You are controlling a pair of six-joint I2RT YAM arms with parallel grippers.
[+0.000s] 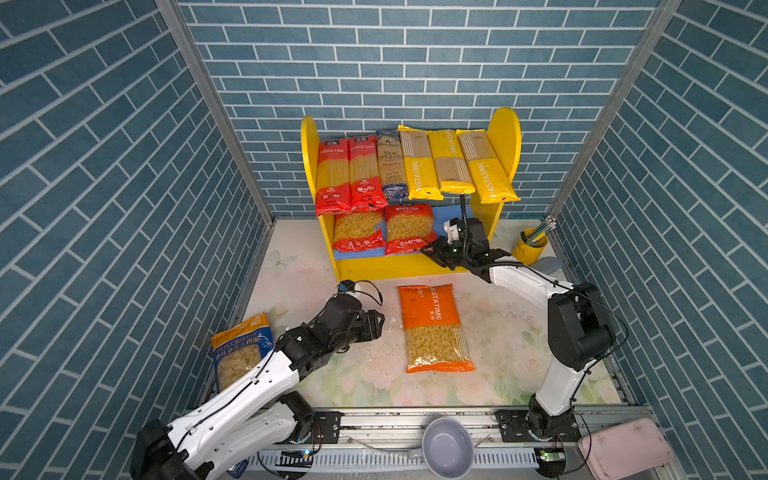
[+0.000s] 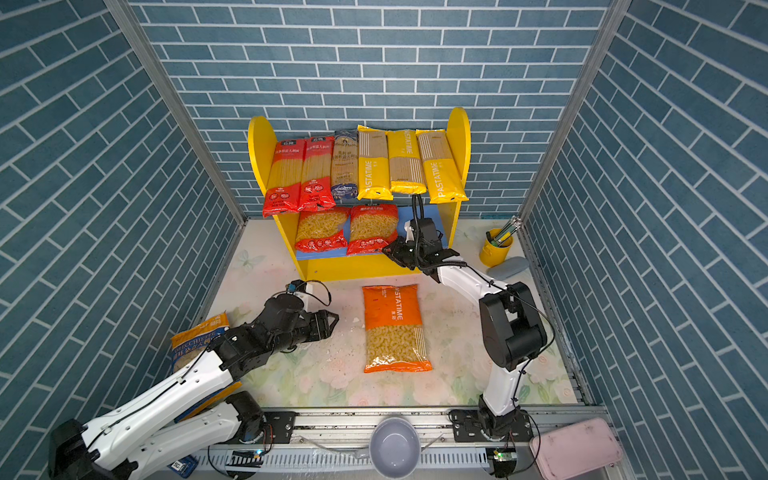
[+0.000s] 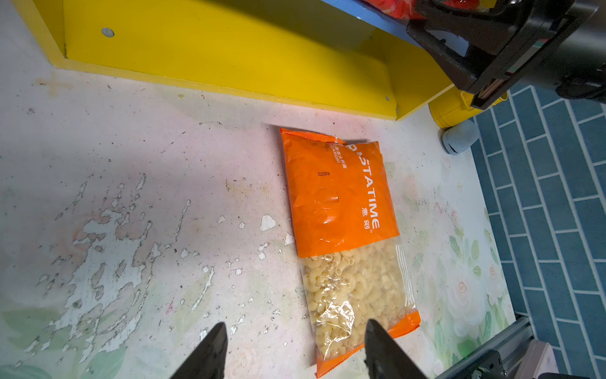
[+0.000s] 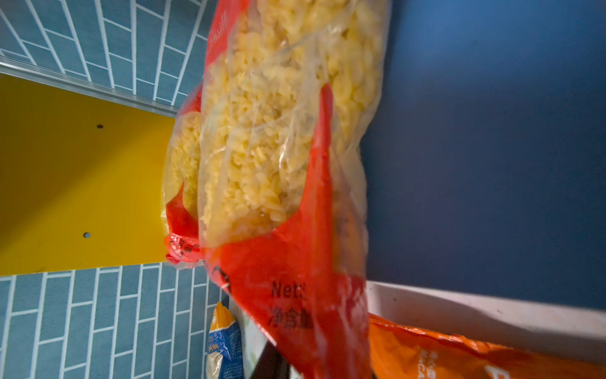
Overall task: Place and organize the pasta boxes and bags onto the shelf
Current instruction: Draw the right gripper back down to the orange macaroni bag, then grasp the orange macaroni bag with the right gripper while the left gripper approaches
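Shelf (image 1: 505,137): upper board filled edge to edge with six spaghetti packs; lower board holds two red bags, its right end bare. Right tool (image 1: 430,249) pinches the right red bag (image 1: 409,228). Orange bag (image 1: 434,328) flat mid-tabletop (image 1: 498,340). Left tool (image 1: 380,322) beside it, jaws parted, empty.

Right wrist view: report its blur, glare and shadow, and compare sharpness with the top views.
Right wrist view: the red short-pasta bag fills the middle of the frame, soft and smeared, its print blurred; glare streaks its clear window; the blue lower board lies in deep shadow. Both top views: sharp and evenly lit, print readable on the orange bag, brick lines bowed toward the edges.
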